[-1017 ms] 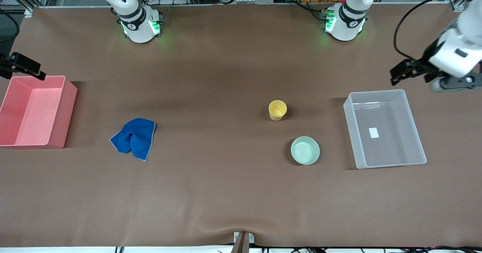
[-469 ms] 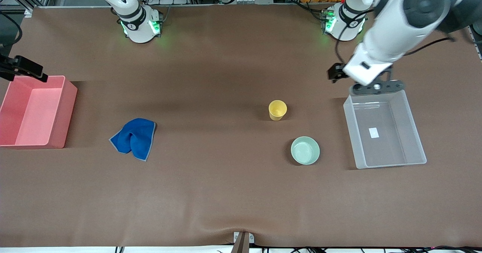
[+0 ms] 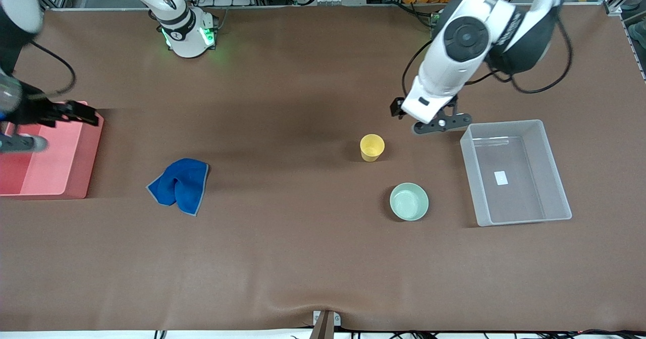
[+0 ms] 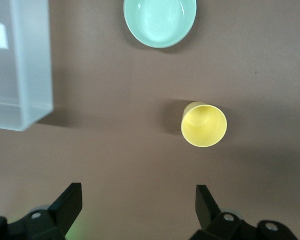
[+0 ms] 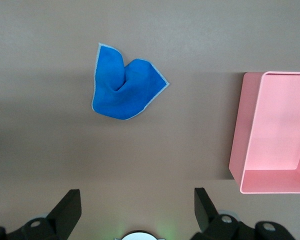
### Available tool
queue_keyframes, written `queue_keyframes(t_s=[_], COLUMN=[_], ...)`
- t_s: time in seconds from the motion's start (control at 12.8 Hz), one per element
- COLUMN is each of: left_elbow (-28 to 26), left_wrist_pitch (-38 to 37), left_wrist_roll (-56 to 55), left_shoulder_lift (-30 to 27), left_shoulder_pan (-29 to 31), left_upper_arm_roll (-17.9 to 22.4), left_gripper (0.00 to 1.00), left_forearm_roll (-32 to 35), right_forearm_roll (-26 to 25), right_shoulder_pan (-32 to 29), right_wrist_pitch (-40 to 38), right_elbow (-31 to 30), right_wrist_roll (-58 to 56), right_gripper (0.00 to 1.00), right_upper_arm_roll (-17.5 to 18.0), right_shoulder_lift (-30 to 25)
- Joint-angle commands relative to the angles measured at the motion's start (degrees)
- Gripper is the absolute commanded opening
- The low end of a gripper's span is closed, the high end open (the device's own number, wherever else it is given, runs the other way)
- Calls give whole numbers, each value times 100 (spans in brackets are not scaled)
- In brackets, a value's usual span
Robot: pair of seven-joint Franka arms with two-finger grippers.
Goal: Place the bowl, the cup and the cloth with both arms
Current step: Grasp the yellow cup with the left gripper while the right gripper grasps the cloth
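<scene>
Across the brown tabletop, we see the left hand, wide open and empty, now swung from the clear plastic bin toward the untouched small yellow cup, likely its first pick.

Brown mat-covered table carrying five items, all apart. Yellow cup upright on bare mat, near left gripper, which hangs open-fingered betw. cup & clear bin. Mint bowl sits nearer front cam than cup, w/ clear bin beside both toward left arm's end. Blue cloth lies crumpled, well apart from right gripper, over pink bin at right arm's end.
</scene>
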Motion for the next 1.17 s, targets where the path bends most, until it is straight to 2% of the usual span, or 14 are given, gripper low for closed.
queue_keyframes(t_s=[0.0, 0.31, 0.55, 0.78, 0.94, 1.02, 1.09], left_elbow=[-120, -120, -120, -120, -111, -111, -111], left_wrist_pitch=[595, 1009, 1378, 1520, 1624, 1660, 1678], left_wrist_roll=[-838, -1570, -2123, -2362, -2388, -2432, -2519], left_shoulder_lift=[499, 1264, 1774, 2039, 2153, 2171, 2197], left_shoulder_pan=[-240, -565, -671, -680, -671, -671, -671], left_upper_arm_roll=[0, 0, 0, 0, 0, 0, 0], left_gripper=[100, 100, 91, 89, 74, 61, 38], left_forearm_roll=[60, 718, 1314, 1606, 1694, 1695, 1695], right_forearm_roll=[-60, -130, -157, -157, -148, -157, -165], right_shoulder_pan=[51, 60, 78, 226, 393, 603, 710], right_wrist_pitch=[436, 1201, 1536, 2054, 2344, 2467, 2486], right_elbow=[68, -169, -363, -503, -810, -1029, -1153], right_wrist_roll=[-26, -43, -43, -35, -17, 35, 149], right_gripper=[100, 100, 100, 100, 100, 100, 100], right_upper_arm_roll=[-48, -48, -48, -48, -48, -57, -57], right_shoulder_lift=[633, 1241, 1521, 1742, 1751, 1716, 1716])
